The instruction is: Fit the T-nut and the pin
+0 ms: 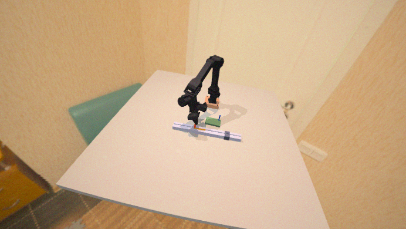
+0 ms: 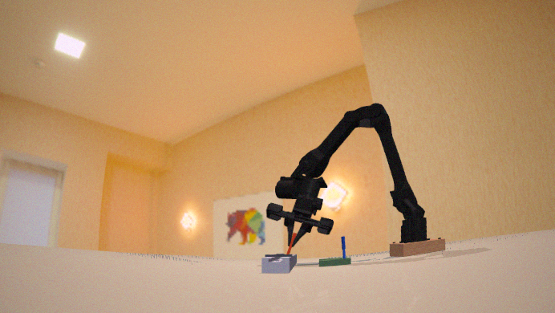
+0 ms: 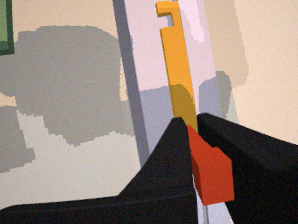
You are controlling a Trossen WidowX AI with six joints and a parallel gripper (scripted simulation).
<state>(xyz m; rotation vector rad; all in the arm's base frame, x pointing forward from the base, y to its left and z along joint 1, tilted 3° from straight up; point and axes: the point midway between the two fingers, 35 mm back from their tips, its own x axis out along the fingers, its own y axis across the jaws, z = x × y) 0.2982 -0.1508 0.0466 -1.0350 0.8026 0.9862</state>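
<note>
Top view: the rail [image 1: 212,134] [image 2: 277,266] [image 3: 147,65] lies crosswise on the bench [image 1: 176,176] [image 2: 160,281] [image 3: 270,100], the bracket [image 1: 226,135] [image 2: 278,255] astride it near its right end. Behind the rail lies the tray [image 1: 212,121] [image 2: 334,262] [image 3: 4,30], the pin [image 1: 219,118] [image 2: 343,246] upright at its right side; farther back stands the arm's base [image 1: 212,106] [image 2: 417,247]. Left of the bracket, the T-nut [image 1: 200,129] [image 3: 178,65] lies lengthwise along the rail; its seating depth is indeterminable. Its handle [image 1: 195,125] [image 2: 292,244] [image 3: 215,175], at the nut's left end, rises between the fingers of the hand [image 1: 195,123] [image 2: 293,243] [image 3: 189,125].
</note>
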